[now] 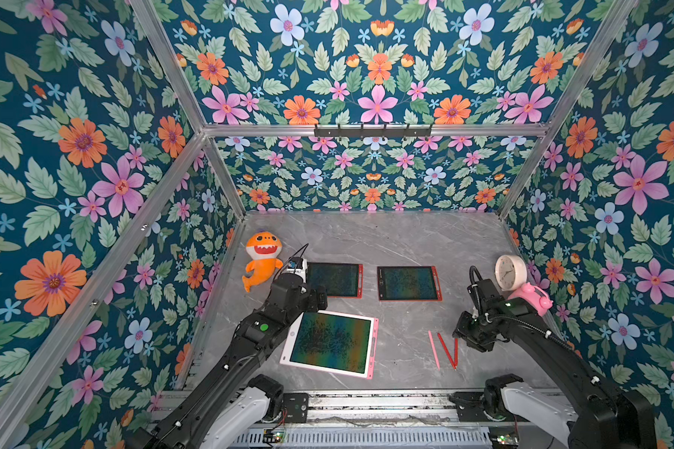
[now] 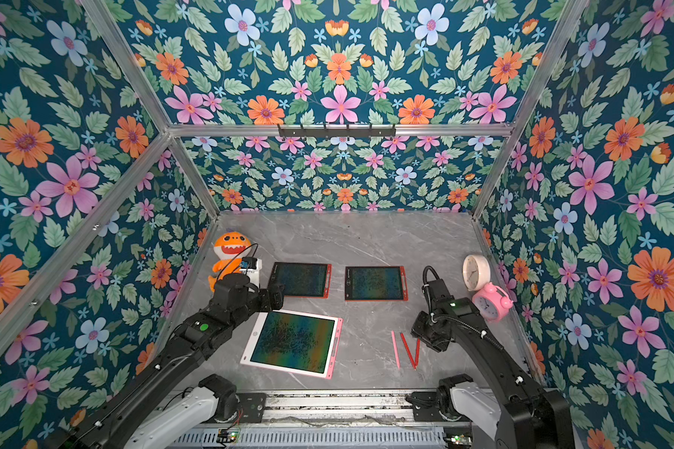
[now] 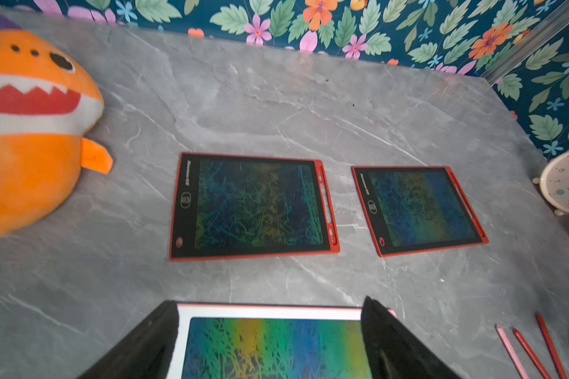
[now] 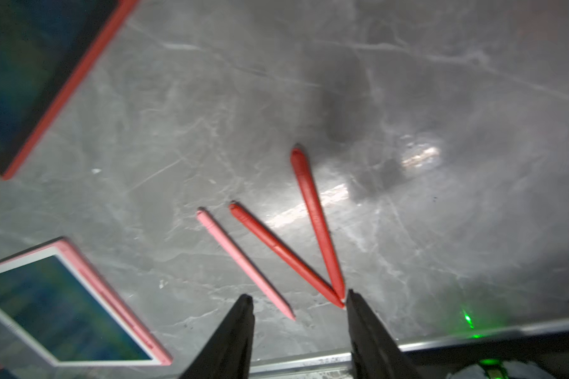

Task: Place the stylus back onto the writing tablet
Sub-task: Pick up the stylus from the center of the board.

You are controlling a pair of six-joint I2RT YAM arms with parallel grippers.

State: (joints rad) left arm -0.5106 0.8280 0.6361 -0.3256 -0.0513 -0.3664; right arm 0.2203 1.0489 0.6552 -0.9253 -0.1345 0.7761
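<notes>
Styluses (image 1: 446,350), one pink, two red, lie on the worktop (image 1: 386,241) in both top views, apart from the pink tablet (image 1: 329,342). Left wrist: left gripper (image 3: 270,302) spread over that tablet's edge. Right wrist: right gripper (image 4: 298,294) spread astride the pink tip.

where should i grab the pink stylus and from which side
Probably mid-shaft of the pink stylus, from straight above, jaws across its width: it lies flat and thin on the table. A red stylus lies close alongside without touching, so a jaw must fit that gap.
</notes>
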